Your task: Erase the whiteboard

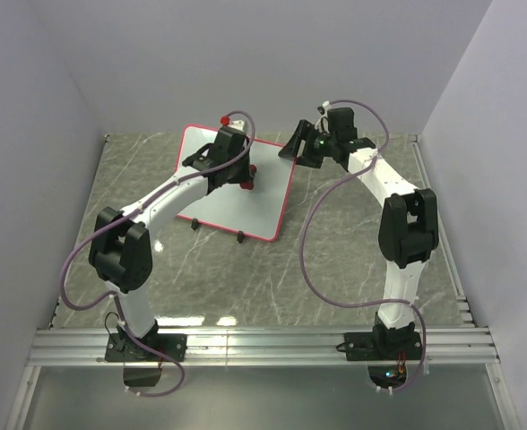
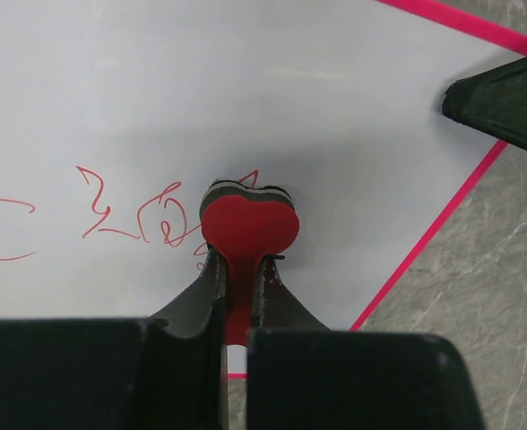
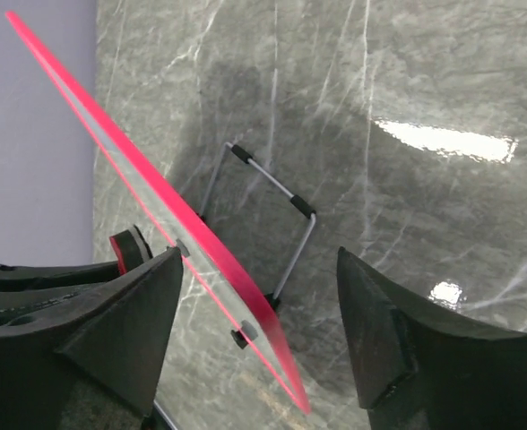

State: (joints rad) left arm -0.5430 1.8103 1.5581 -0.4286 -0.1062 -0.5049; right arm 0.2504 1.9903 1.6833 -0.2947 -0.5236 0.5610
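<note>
The whiteboard (image 1: 263, 202), white with a thin red rim, stands tilted on a wire stand at the back middle of the table. Red scribbles (image 2: 129, 219) mark its face. My left gripper (image 2: 238, 260) is shut on the stem of a red bow-shaped eraser (image 2: 248, 224), whose dark pad rests against the board beside the scribbles. My right gripper (image 1: 298, 148) is at the board's far right corner. Its fingers (image 3: 133, 313) stand apart on either side of the red rim (image 3: 211, 251), with a gap to each.
The grey marble table (image 1: 353, 260) is walled in on three sides. The board's wire stand (image 3: 286, 202) with black feet sits behind the board. An aluminium rail (image 1: 263, 345) carries both arm bases at the near edge.
</note>
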